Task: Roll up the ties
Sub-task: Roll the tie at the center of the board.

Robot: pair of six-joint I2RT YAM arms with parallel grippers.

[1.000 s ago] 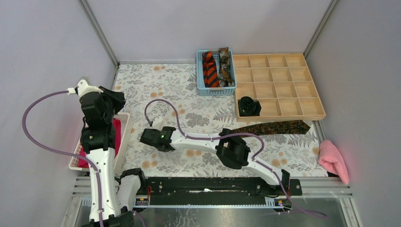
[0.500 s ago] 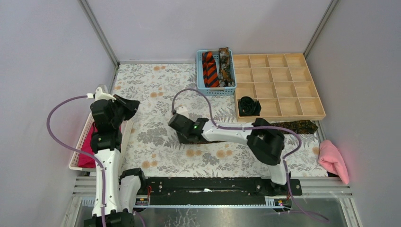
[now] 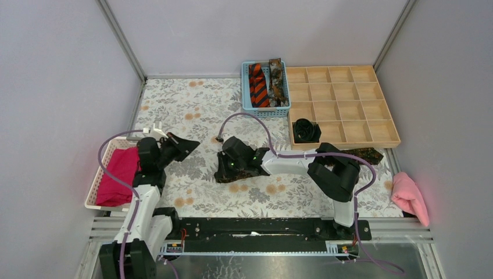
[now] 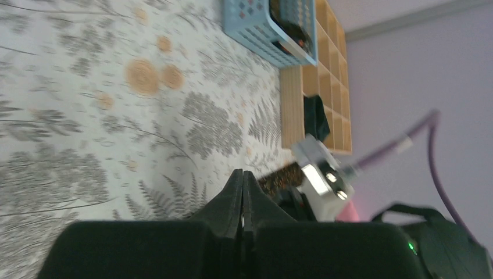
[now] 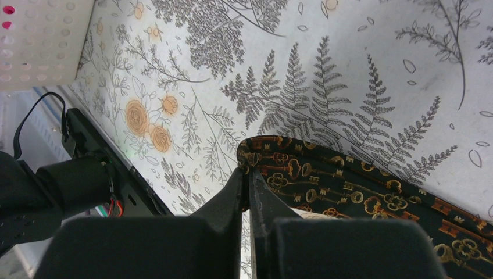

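Right wrist view: right jaws pinched shut on the brown tie, its end at their tips.
The strip runs back beneath the jaws, flat on the tabletop, likely so rolling can start from this end; left jaws closed on nothing, hovering near, probably ready to help.
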